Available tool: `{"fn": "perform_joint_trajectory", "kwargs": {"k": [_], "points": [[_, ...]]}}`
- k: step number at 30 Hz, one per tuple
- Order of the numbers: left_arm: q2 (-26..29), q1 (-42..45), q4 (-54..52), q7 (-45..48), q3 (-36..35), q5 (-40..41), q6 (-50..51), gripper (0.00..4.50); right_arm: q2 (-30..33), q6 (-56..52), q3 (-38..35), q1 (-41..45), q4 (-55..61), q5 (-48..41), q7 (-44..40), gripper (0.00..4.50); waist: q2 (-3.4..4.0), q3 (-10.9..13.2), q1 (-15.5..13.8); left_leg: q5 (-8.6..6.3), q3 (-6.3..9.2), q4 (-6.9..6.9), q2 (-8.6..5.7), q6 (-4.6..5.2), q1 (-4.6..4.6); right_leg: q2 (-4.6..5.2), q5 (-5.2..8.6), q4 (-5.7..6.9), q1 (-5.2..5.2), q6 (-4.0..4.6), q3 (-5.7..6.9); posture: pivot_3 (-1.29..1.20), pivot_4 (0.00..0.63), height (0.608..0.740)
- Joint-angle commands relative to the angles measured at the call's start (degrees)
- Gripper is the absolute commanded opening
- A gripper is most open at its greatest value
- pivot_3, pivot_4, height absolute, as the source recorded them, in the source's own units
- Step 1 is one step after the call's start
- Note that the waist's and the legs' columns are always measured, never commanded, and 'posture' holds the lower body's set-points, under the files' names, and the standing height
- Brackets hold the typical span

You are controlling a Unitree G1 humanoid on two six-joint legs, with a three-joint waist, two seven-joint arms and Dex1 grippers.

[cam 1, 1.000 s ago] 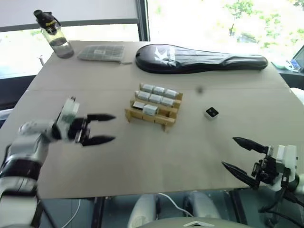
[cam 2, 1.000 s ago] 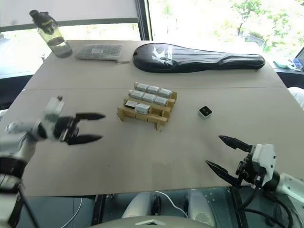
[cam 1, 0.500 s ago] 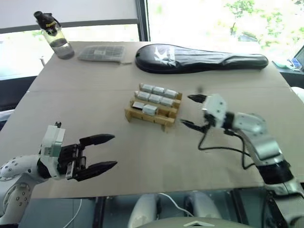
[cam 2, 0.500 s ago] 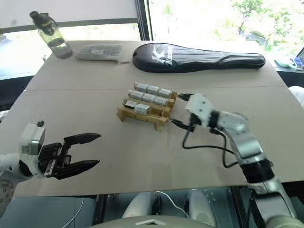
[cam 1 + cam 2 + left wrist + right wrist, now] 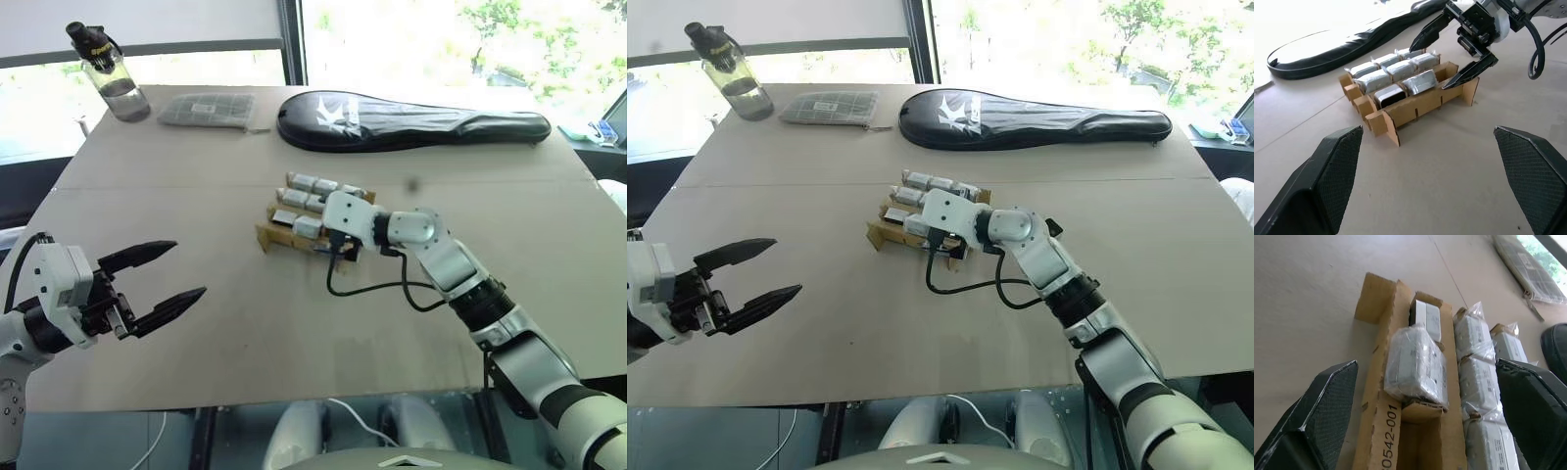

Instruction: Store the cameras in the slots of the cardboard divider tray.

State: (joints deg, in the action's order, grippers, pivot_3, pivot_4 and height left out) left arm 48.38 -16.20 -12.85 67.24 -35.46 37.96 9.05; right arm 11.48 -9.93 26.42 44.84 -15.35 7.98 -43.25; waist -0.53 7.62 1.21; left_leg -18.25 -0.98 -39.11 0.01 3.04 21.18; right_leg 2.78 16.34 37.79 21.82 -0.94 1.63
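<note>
1. The right tool [image 5: 1459, 54] hangs at the near end of the cardboard divider tray [image 5: 312, 238], jaws spread wide with nothing between them; one black finger reaches over the back rows and the other lies along the front wall.
2. Just ahead of it, the tray's front row holds two cameras [image 5: 1418, 363], one wrapped in clear film and one bare, with an empty slot directly under the tool. The spread jaws seem set to straddle that row, perhaps to seat or straighten what is in it.
3. The two rows beyond its far finger look full of wrapped cameras [image 5: 1400, 66].
4. The left tool [image 5: 137, 286] hovers above the table [image 5: 294, 323], well apart from the tray, jaws wide open and empty, pointing towards the tray; it looks parked clear so the right arm has room.
5. Far past the tray lie a black racket case [image 5: 411, 119], a mesh pouch [image 5: 208, 108] and a bottle [image 5: 106, 70], all away from the work.
</note>
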Motion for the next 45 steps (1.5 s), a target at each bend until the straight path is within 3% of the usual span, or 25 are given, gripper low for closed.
{"fn": "perform_joint_trajectory", "kwargs": {"k": [1, 5, 8, 15, 16, 21, 26, 30, 40, 45], "points": [[-0.6, -0.4, -0.7, 0.1, -1.5, -0.4, -1.2, 4.46, -0.2, 1.2, -0.1, 1.8, -0.3, 2.0, 1.1, 4.50, 0.02, 0.0, 0.0, 0.00, 0.01, 0.01, 0.00, 0.00, 0.00, -0.01, 0.00, 0.00, 0.03, 0.00, 0.01, 0.00, 0.150, 0.740], [-1.3, 0.1, -1.7, -0.3, -1.3, 0.9, -0.2, 4.46, -1.0, 0.6, -0.9, 2.2, -1.2, 2.5, 1.9, 4.50, 0.02, 0.0, 0.2, 0.00, 0.01, 0.05, 0.02, -0.01, 0.00, 0.00, 0.00, 0.02, 0.05, 0.00, 0.01, 0.00, 0.150, 0.740], [-1.2, 0.9, -1.5, -0.3, -1.0, 1.1, 0.2, 4.50, -0.9, 1.0, -0.9, 2.2, -1.3, 3.0, 1.8, 3.76, 0.05, 0.0, 0.4, 0.00, 0.01, 0.05, 0.01, -0.01, 0.00, 0.03, 0.00, 0.01, 0.05, 0.00, 0.01, 0.00, 0.150, 0.740], [-1.0, 2.1, -1.0, 0.3, -0.6, 1.3, 0.8, 4.50, -1.2, 1.1, -1.2, 2.1, -1.6, 3.6, 2.6, 0.75, 0.06, 0.0, 0.9, 0.00, 0.02, 0.05, 0.01, -0.02, 0.01, 0.04, 0.00, 0.01, 0.05, 0.00, 0.01, 0.00, 0.150, 0.740], [-1.0, 2.4, -0.9, 0.4, -0.6, 1.5, 0.9, 4.50, -1.3, 1.2, -1.2, 2.1, -1.6, 3.7, 2.6, 0.56, 0.06, 0.0, 1.0, 0.00, 0.02, 0.06, 0.01, -0.02, 0.01, 0.04, 0.00, 0.01, 0.05, 0.00, 0.01, 0.00, 0.150, 0.740], [-1.0, 2.9, -0.9, 0.7, -0.5, 1.4, 1.3, 4.50, -2.1, -0.1, -2.3, 1.7, -0.8, 1.9, 1.8, 0.52, 0.08, 0.1, 1.2, 0.00, 0.02, 0.08, 0.01, -0.02, 0.01, 0.05, 0.00, 0.00, 0.05, 0.00, 0.00, 0.00, 0.150, 0.740], [-1.0, 3.3, -0.8, 1.0, -0.4, 1.3, 1.5, 4.50, -3.3, -11.9, -3.5, 1.7, 1.6, -3.7, -4.4, 0.52, 0.07, 0.0, 1.2, 0.00, 0.02, 0.14, 0.02, -0.02, 0.02, 0.07, 0.00, -0.01, 0.04, 0.01, -0.01, 0.00, 0.150, 0.740], [-1.0, 3.7, -0.5, 1.2, -0.1, 1.2, 1.5, 4.50, -4.6, -21.8, -4.9, 4.0, 1.8, -5.5, -3.9, 0.52, 0.10, 0.1, 1.2, 0.00, 0.01, 0.23, 0.02, -0.02, 0.01, 0.11, 0.00, -0.03, 0.05, 0.01, -0.01, 0.00, 0.150, 0.740], [-1.2, 3.7, -0.4, 1.7, -0.5, 1.1, 1.4, 4.50, -3.8, -21.5, -6.2, 6.0, 1.9, -6.7, -4.1, 0.52, 0.11, 0.1, 1.3, 0.01, -0.03, 0.50, 0.01, -0.04, 0.03, 0.12, -0.01, -0.11, 0.25, 0.01, -0.01, 0.00, 0.150, 0.740], [-1.1, 3.7, 0.0, 2.0, -0.6, 1.1, 1.4, 4.50, -5.1, -25.8, -11.1, 7.3, 2.4, -11.1, -2.1, 2.16, 0.06, 0.0, 1.2, 0.02, -0.04, 0.53, 0.01, -0.06, 0.29, 0.14, -0.01, -0.11, 0.47, 0.01, -0.01, 0.00, 0.150, 0.740]]}}
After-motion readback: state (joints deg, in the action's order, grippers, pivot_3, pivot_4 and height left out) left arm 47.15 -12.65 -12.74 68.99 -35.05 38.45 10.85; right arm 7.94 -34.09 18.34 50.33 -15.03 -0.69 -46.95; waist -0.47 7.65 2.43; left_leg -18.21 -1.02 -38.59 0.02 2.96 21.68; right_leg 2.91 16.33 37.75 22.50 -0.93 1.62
